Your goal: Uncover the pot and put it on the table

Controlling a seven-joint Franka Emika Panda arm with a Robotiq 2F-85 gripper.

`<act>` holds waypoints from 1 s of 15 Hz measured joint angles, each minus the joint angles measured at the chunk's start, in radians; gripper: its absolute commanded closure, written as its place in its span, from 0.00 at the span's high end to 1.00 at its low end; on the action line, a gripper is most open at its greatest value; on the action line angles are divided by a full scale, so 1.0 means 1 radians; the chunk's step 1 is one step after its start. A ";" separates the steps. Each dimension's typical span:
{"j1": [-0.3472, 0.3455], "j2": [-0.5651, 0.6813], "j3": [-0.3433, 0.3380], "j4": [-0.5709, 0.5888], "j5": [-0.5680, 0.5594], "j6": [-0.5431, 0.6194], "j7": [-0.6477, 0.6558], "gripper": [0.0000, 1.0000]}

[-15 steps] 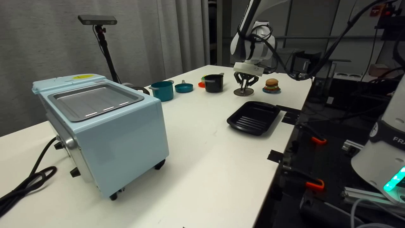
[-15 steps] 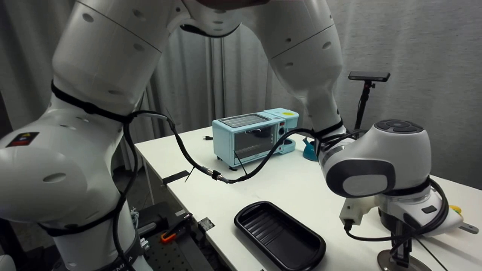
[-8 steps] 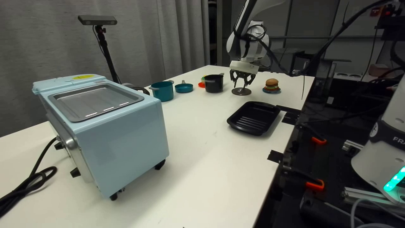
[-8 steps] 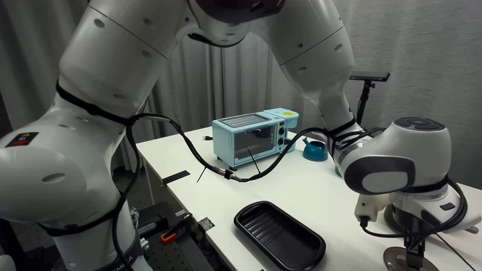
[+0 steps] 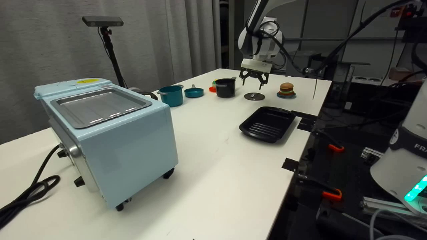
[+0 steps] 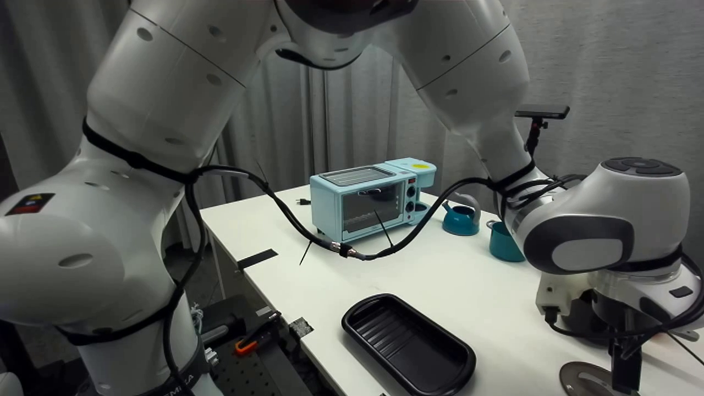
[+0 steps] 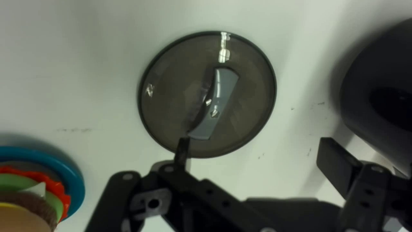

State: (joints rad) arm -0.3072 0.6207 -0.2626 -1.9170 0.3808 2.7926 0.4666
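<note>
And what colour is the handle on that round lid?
Grey, slightly bluish; the handle shows best in the wrist view.

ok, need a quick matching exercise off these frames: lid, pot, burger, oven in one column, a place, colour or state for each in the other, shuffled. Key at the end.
Things
1. lid
2. pot
3. burger
4. oven

Place, colour or state
A. on a blue plate
B. light blue all over its side panel
C. lying flat on the table
D. black, uncovered

Pairs: 1-C, 2-D, 3-A, 4-B
</note>
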 measured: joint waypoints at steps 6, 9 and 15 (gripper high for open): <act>-0.001 -0.049 -0.022 0.005 -0.005 -0.029 -0.016 1.00; -0.001 -0.085 -0.032 0.009 -0.010 -0.070 -0.019 1.00; -0.001 -0.139 -0.046 0.010 -0.021 -0.151 -0.019 1.00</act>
State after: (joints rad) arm -0.3086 0.4820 -0.3081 -1.9065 0.3602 2.6418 0.4475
